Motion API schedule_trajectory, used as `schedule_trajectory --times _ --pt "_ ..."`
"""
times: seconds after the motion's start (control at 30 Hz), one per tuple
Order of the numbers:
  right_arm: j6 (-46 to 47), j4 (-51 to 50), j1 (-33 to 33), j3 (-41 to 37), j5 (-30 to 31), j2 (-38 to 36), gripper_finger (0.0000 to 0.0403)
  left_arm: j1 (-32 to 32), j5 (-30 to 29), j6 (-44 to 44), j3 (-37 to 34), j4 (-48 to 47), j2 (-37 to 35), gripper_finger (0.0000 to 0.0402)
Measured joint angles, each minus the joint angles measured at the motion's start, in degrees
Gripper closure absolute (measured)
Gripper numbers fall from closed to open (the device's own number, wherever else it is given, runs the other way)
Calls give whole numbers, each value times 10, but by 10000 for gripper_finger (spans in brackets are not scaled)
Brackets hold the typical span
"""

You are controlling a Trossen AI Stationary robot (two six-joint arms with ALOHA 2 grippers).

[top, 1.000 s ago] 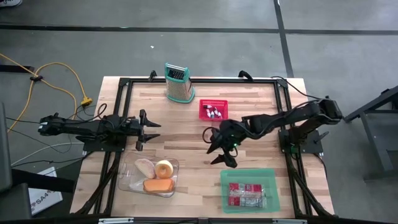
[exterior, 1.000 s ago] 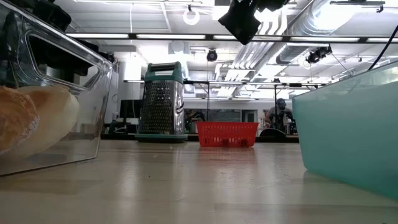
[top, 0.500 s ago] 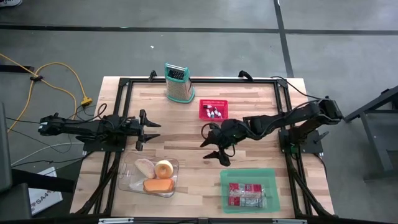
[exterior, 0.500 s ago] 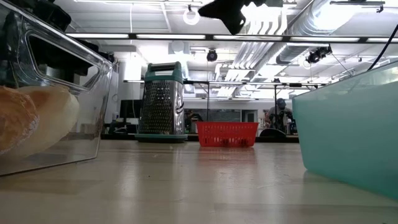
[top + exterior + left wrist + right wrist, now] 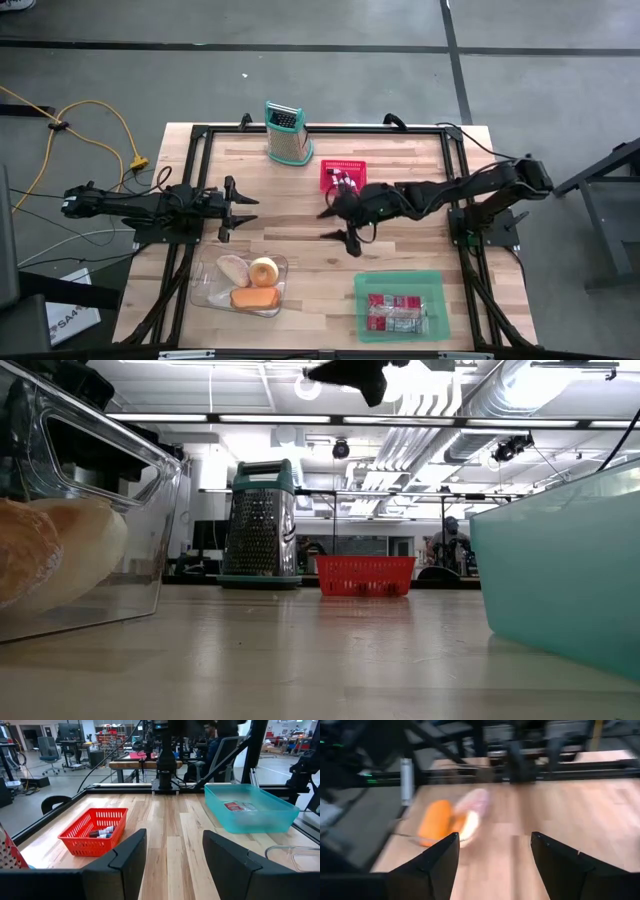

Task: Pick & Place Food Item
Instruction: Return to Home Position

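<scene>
The donut point(image 5: 264, 271) lies in the transparent bin point(image 5: 205, 290) on the left half of the surface point(image 5: 300, 250), pressed against a pale bread point(image 5: 233, 267) and an orange loaf point(image 5: 253, 299). From surface height we see the bin cut off at the picture's edge, with pale bread and an orange-brown piece showing through its wall. The right wrist view is smeared: we make out an orange shape and a paler one beside it, but not the bin's walls. The right pincer point(image 5: 338, 228) hangs high over the middle of the surface, just beside the red basket point(image 5: 343, 177), with its fingers spread wide and nothing between them. The low view catches only its dark tip at the top edge. The left pincer point(image 5: 245, 212) waits at the left side, its fingers apart and empty. A packet point(image 5: 395, 312) lies in the teal bin point(image 5: 400, 276), and its label is too small for us to read.
</scene>
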Motion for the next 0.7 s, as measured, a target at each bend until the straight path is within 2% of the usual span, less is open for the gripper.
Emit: schedule_trajectory --times 0.13,0.37,0.5,0.7 --pt "-21 -16 -18 0 26 -4 167 0 0 0 0 0 0 215" --pt "-39 -68 -47 -15 -1 -44 167 0 0 0 0 0 0 215" --pt "-69 -116 -50 -37 23 -70 167 0 0 0 0 0 0 215" --pt "-70 -129 -53 -69 68 -91 177 0 0 0 0 4 2 215"
